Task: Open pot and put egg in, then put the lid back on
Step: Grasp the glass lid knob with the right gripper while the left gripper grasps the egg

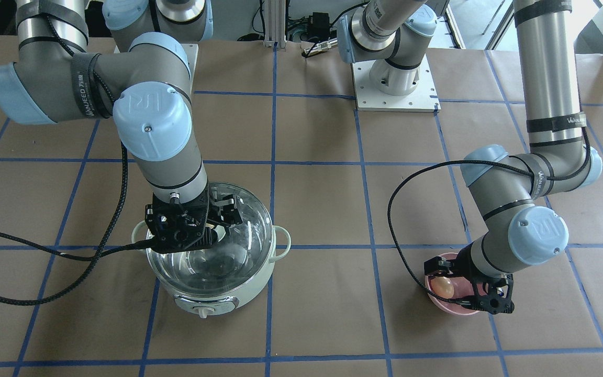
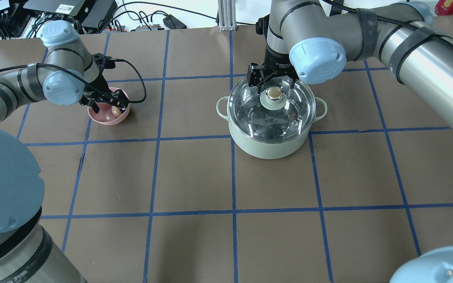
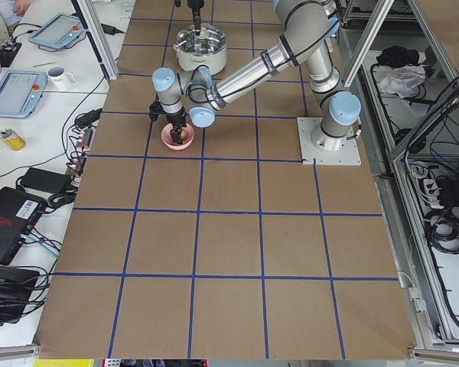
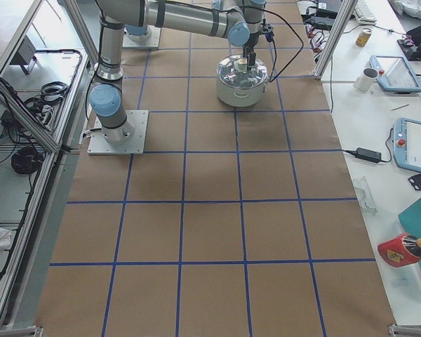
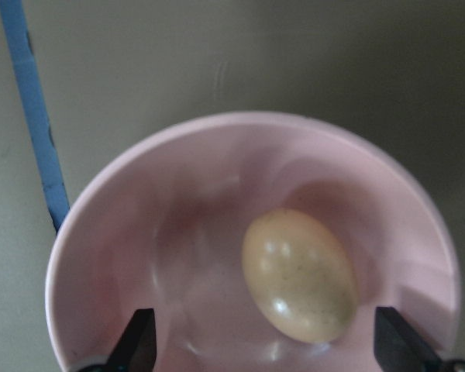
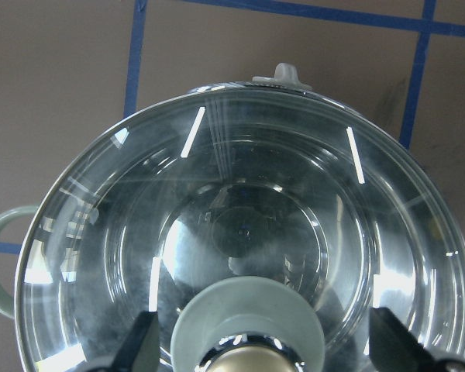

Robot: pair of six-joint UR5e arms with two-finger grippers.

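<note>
Now my right end effector (image 2: 272, 83) hangs released over the lid (image 2: 289, 112); my left end effector (image 5: 265, 343), released, over the egg (image 5: 298, 275).

Bright, even overhead light on the table (image 2: 195, 177), soft diffuse shadows lying across it; white strip reflections streak the lid (image 6: 240, 194), small specular dots on the egg (image 5: 298, 275) (left wrist view soft, bowl (image 5: 139, 232) rim blurred); daylight glare washes out the front view's top right corner.

A robotics lab; taped-grid table (image 3: 229, 245), teach pendant (image 4: 415, 147) (operators' side), loose cables (image 3: 442, 229).
</note>
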